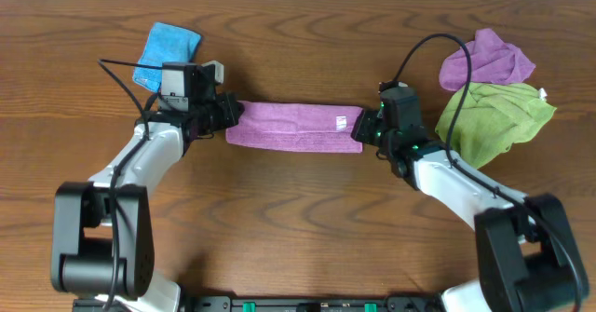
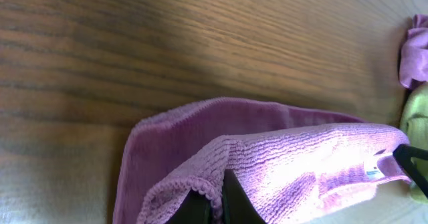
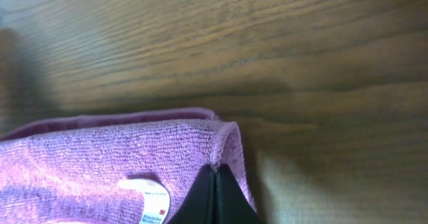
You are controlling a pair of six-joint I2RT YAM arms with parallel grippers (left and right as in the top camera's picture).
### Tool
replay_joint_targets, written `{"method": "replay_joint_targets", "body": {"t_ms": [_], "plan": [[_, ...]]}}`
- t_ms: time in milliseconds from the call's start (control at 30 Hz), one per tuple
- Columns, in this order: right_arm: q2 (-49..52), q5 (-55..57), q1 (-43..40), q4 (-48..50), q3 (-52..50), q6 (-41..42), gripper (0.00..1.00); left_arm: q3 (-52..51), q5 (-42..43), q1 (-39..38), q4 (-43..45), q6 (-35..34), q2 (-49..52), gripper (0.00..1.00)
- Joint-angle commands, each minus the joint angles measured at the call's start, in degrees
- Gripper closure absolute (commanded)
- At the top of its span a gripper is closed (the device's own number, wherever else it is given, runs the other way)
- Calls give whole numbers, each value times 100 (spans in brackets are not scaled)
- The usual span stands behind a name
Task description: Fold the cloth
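A purple cloth (image 1: 293,126) lies folded into a long strip across the middle of the table, a white tag near its right end. My left gripper (image 1: 228,115) is shut on the strip's left end; in the left wrist view the hem (image 2: 221,184) is pinched between the black fingers (image 2: 217,204). My right gripper (image 1: 365,128) is shut on the right end; in the right wrist view the fingers (image 3: 214,184) pinch the corner of the cloth (image 3: 100,164) beside the tag (image 3: 150,200).
A blue cloth (image 1: 166,51) lies at the back left. A second purple cloth (image 1: 486,59) and a green cloth (image 1: 494,116) lie at the back right, close to the right arm.
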Motion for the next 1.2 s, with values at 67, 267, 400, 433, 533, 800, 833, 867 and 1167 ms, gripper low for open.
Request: {"method": "replay_joint_targets", "body": {"t_ms": [67, 267, 400, 433, 533, 800, 833, 867, 1167], "plan": [[396, 225, -90, 328, 125, -133, 98, 63, -138, 13, 352, -22, 387, 94], [697, 369, -90, 516, 229, -284, 99, 63, -151, 13, 608, -20, 717, 94], [730, 448, -90, 518, 256, -378, 99, 63, -181, 13, 699, -20, 802, 94], [730, 505, -83, 518, 256, -387, 99, 63, -264, 13, 695, -17, 802, 94], [730, 505, -83, 516, 256, -389, 98, 63, -411, 13, 708, -17, 802, 94], [728, 498, -72, 516, 256, -385, 85, 66, -367, 13, 734, -20, 800, 79], [728, 492, -68, 516, 256, -385, 84, 68, -289, 15, 734, -20, 800, 78], [723, 461, -68, 516, 256, -385, 84, 68, -227, 15, 737, -20, 800, 77], [717, 129, -66, 485, 256, -358, 85, 68, 732, 17, 774, -293, 787, 76]]}}
